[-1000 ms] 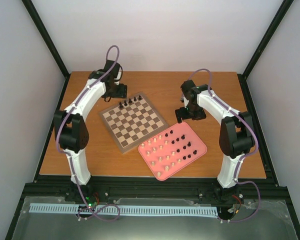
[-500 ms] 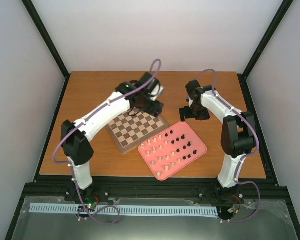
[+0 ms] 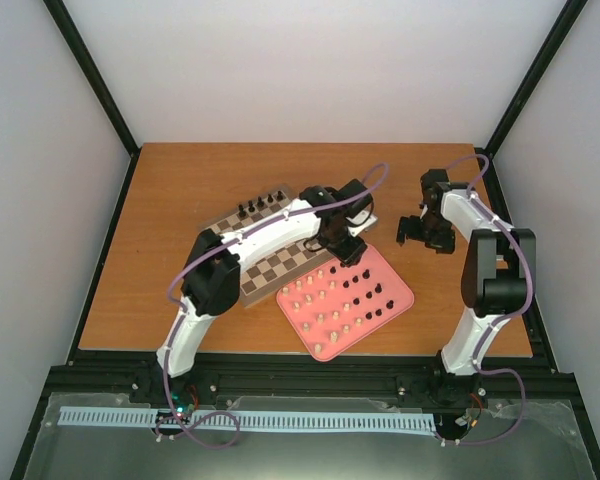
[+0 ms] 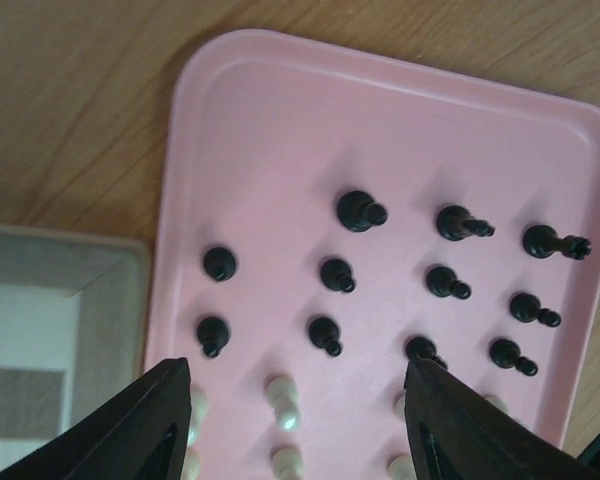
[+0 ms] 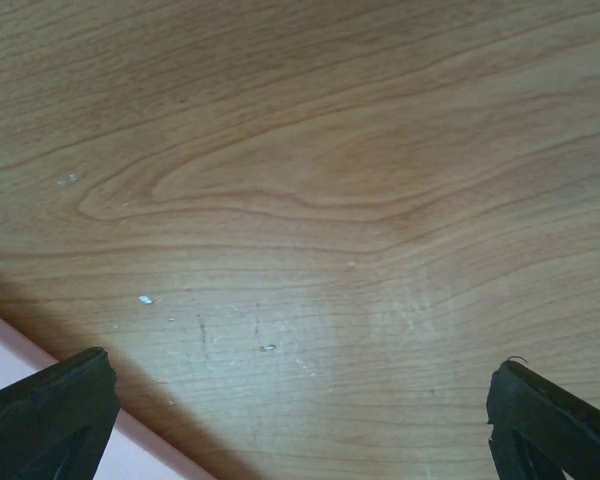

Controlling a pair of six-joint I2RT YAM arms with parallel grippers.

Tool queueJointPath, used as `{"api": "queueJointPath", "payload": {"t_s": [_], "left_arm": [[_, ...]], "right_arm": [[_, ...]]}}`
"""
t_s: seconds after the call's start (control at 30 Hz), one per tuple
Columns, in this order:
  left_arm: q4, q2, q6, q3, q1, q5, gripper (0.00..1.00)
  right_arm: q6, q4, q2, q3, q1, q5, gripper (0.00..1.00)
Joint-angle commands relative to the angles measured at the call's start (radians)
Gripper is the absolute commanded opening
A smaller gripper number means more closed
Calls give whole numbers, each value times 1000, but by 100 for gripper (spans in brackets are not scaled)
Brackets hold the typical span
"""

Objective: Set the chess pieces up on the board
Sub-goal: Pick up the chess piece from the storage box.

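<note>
Checkered board (image 3: 280,265) mid-tabletop (image 3: 160,200), a few dark chess pieces (image 3: 261,205) along its far edge, left tool (image 3: 346,250) open and empty above the pink tray (image 3: 400,295) of dark and cream pieces, right tool (image 3: 420,236) spread wide over bare wood near the right edge

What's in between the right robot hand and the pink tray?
Only bare wooden table. The top view shows that empty strip between the right gripper and the pink tray; nothing sits there.
</note>
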State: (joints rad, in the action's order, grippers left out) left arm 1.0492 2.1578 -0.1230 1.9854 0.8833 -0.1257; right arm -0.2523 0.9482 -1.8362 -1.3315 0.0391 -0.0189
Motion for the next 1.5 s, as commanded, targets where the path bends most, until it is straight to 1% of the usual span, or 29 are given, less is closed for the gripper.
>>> {"api": "queueJointPath", "payload": {"t_s": [0.0, 0.27, 0.4, 0.6, 0.8, 1.0, 1.1, 1.2, 1.27, 1.47], "left_arm": [[50, 63, 42, 129, 40, -71, 60], [62, 152, 60, 239, 84, -103, 59], [57, 194, 54, 250, 93, -112, 54], [45, 242, 18, 255, 97, -65, 49], [35, 302, 8, 300, 96, -62, 49], [20, 318, 0, 312, 97, -41, 48], [18, 323, -3, 318, 97, -20, 42], [17, 325, -4, 320, 97, -14, 41], [16, 331, -5, 324, 97, -15, 38], [18, 342, -4, 324, 97, -13, 37]], "right_arm": [[-28, -40, 50, 29, -32, -6, 100], [-26, -70, 100, 78, -112, -15, 100], [-28, -83, 106, 96, -135, -63, 100], [-29, -105, 122, 122, -137, -69, 100], [-27, -109, 134, 133, -136, -79, 100], [-23, -111, 136, 135, -136, -87, 100], [-24, -111, 132, 135, -137, -96, 100], [-21, -110, 132, 134, -137, -97, 100], [-21, -111, 131, 135, -137, -99, 100], [-19, -109, 126, 134, -136, -102, 100]]}}
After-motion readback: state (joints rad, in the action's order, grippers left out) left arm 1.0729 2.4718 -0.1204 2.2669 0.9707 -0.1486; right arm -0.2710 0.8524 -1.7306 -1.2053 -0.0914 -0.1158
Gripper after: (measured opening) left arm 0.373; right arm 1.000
